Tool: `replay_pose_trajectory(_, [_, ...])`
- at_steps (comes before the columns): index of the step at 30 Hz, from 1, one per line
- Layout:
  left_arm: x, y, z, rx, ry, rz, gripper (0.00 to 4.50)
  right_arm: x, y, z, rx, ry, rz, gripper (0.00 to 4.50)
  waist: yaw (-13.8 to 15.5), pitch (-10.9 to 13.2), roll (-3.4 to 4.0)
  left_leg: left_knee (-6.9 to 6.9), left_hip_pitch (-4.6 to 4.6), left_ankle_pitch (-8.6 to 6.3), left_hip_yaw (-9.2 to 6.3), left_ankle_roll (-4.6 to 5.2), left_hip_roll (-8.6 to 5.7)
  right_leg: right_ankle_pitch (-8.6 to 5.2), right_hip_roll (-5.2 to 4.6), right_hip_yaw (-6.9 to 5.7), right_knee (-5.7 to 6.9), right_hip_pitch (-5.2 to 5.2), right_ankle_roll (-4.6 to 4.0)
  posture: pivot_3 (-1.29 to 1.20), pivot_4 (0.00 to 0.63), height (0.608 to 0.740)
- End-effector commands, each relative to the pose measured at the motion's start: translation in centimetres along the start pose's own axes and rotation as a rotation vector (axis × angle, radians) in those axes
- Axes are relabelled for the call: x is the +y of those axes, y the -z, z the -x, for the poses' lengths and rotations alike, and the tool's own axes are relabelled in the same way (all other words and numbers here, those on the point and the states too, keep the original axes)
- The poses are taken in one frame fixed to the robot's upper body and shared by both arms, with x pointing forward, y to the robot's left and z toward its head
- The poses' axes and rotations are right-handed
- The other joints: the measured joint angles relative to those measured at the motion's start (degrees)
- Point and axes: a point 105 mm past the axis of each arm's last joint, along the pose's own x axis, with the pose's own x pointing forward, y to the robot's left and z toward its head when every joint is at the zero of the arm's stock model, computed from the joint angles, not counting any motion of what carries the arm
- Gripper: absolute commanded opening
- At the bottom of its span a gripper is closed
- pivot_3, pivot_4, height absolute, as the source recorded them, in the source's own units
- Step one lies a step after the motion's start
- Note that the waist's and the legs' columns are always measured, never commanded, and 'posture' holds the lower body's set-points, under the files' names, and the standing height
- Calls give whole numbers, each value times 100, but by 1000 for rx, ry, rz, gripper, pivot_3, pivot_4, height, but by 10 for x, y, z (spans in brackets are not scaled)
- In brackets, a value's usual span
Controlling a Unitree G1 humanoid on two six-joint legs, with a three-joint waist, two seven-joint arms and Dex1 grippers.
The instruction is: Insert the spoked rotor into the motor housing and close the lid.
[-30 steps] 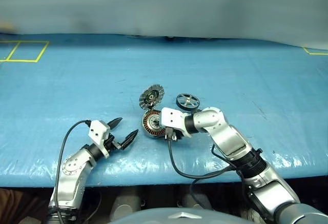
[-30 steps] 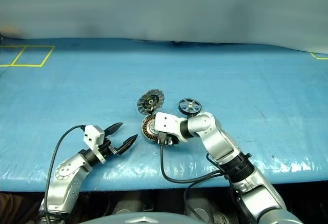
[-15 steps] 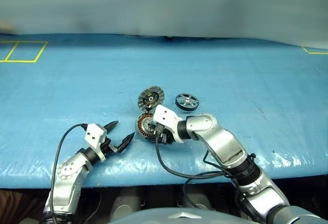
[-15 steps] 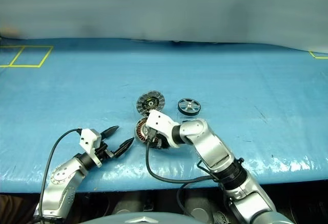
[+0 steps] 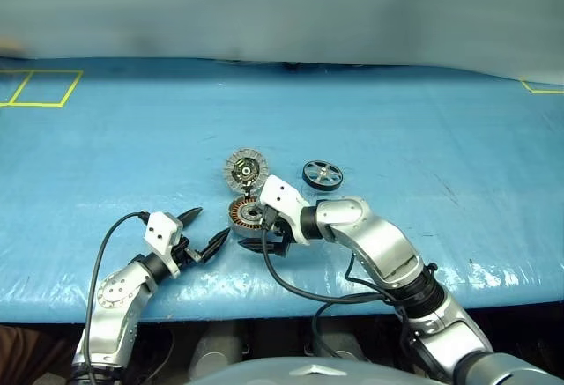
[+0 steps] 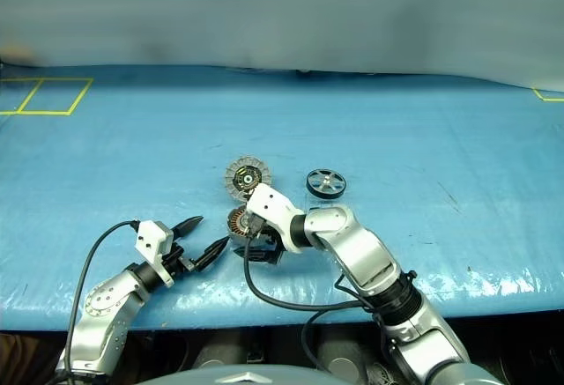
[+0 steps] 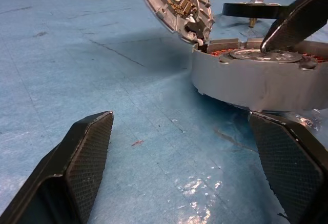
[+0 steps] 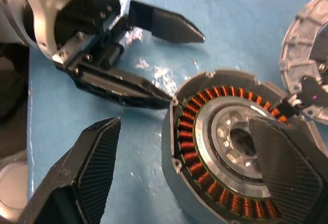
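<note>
The motor housing [image 5: 244,213] lies flat on the blue table, copper windings [image 8: 190,147] facing up. The lid [image 5: 245,169] stands tilted just behind it, its lower edge at the housing's rim, marked face showing [image 7: 177,1]. Right of both lies the spoked rotor [image 5: 322,174], untouched. My right gripper [image 5: 254,232] is open over the housing's near-right side, one finger [image 8: 287,167] above the windings, the other [image 8: 84,175] outside the rim. My left gripper [image 5: 210,226] is open just left of the housing, holding nothing, one fingertip close to the rim.
Yellow tape squares [image 5: 40,87] mark the table's far left corner. The table's front edge [image 5: 282,297] runs just below both grippers. Open blue surface stretches behind and to the right of the parts.
My right gripper has slid the housing and lid a little leftward, rolled its wrist, and opened off the housing. The left gripper has shifted slightly leftward and nearer; the rotor has stayed in place.
</note>
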Motion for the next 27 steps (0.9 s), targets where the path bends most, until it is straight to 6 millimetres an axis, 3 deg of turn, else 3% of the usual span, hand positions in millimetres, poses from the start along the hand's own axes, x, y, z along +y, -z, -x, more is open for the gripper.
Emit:
replay_pose_trajectory(1, [2,-15,-1,-41,8,-44,4500,8,-38,17,-169,-68,-57,3984,1,0,0,0,1,0,0,0,0,0,0,0,1,0,0,0,150,740])
replay_pose_trajectory(4, [3,-16,-1,-38,16,-49,4500,10,-51,28,-234,-91,-113,3984,6,0,0,-1,0,0,-1,0,0,0,-1,0,1,1,0,0,150,740])
replay_pose_trajectory(7, [2,-18,0,-35,41,-53,4500,1,-47,38,-238,-43,-126,3984,8,0,1,-3,0,-1,0,2,-4,0,-6,-1,-1,0,0,0,150,740])
replay_pose_trajectory(17, [8,-22,13,-14,65,-74,4500,-47,4,73,-238,270,62,3984,3,1,1,-11,-1,-2,8,8,-9,-2,-17,-10,-5,-5,-2,0,150,740])
replay_pose_trajectory(23, [-5,-16,19,35,186,-31,4500,-63,65,98,-172,374,-39,3984,52,0,0,2,2,14,8,38,-8,-1,-16,-16,-5,7,0,0,150,740])
replay_pose_trajectory(27, [-12,-16,22,46,241,-35,4500,-65,81,101,-167,407,-84,3984,41,3,5,1,4,15,9,37,-6,-1,-16,-16,-2,5,0,0,150,740])
